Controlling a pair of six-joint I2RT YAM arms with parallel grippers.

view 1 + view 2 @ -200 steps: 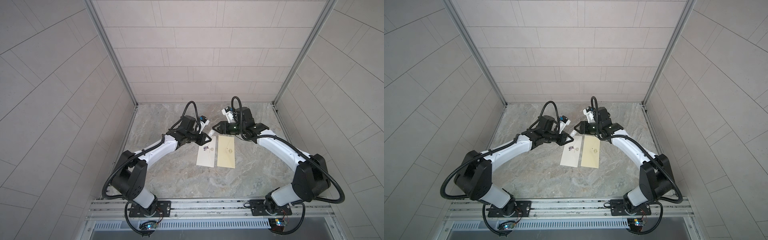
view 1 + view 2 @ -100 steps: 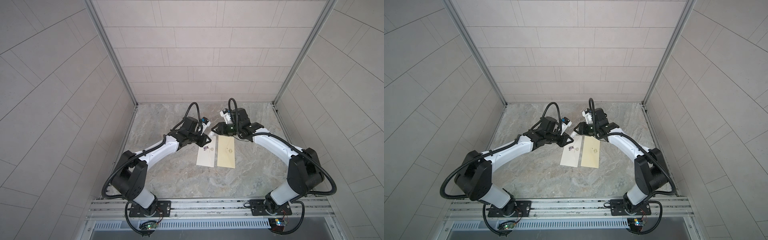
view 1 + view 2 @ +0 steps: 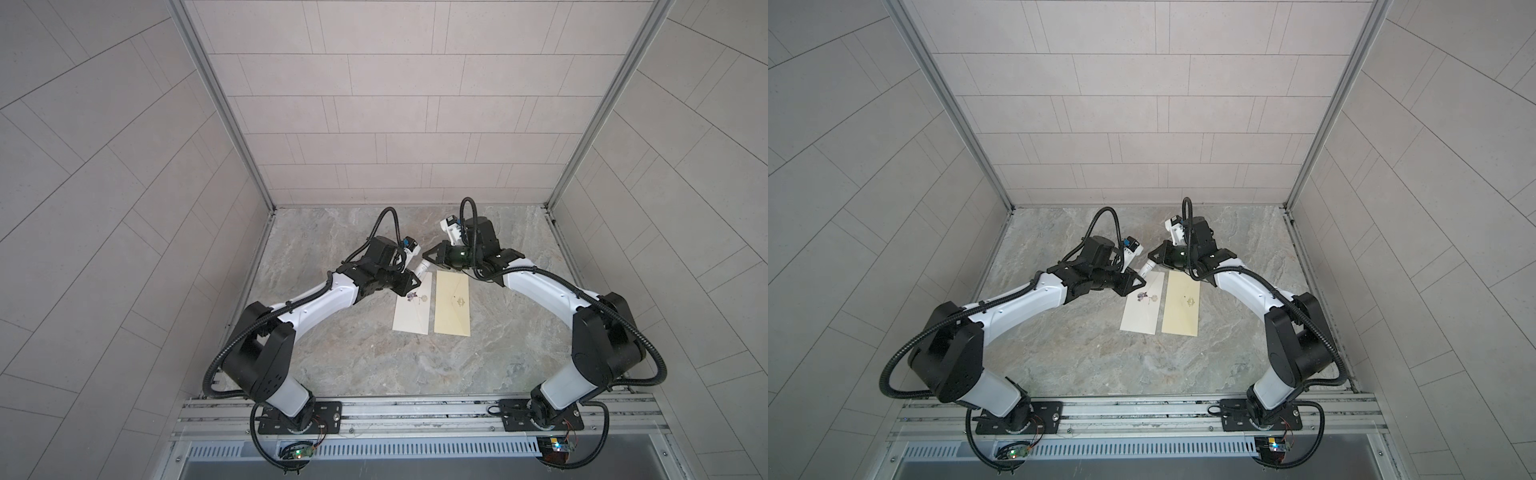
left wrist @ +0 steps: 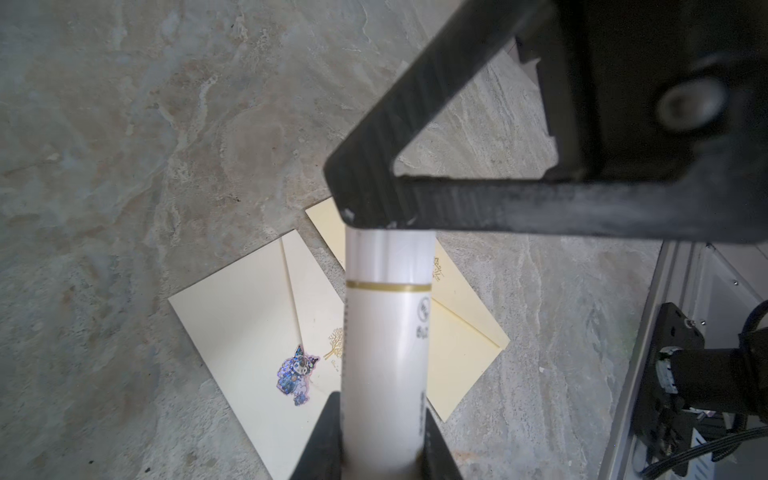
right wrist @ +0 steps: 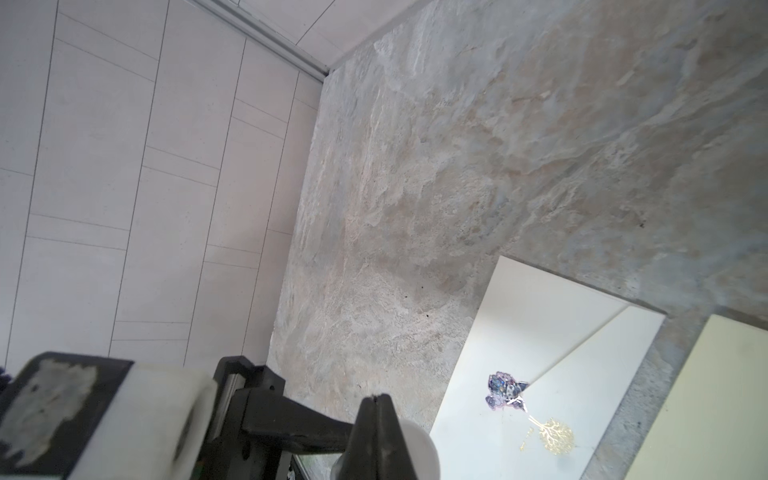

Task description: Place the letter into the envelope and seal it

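worktop point(image 3: 374, 365): marble-look slab. You've got two envelopes lying flat on it side by side, about midway between your two arms.
cream envelope point(image 3: 409, 316): the left one of the pair, flap side up. A little purple sticker point(image 4: 296, 376) sits on the flap's tip, and there's a gold tree print point(image 5: 555, 436) just beside it.
yellow envelope point(image 3: 452, 316): just right of the cream envelope and also flat, with only a sliver of worktop showing between them.
left claw point(image 3: 413, 279): over the cream envelope's far end, set narrow and clamped round a white tube point(image 4: 386, 332) with a thin gold band. The tube pokes out past the fingertips toward your other arm.
right claw point(image 3: 425, 257): fingers pressed fully together with nothing between them, tip right at the tube's free end. No view shows you if it's actually touching the tube or just in front of it.
back wall point(image 3: 395, 124): pale tiles, well behind both claws.
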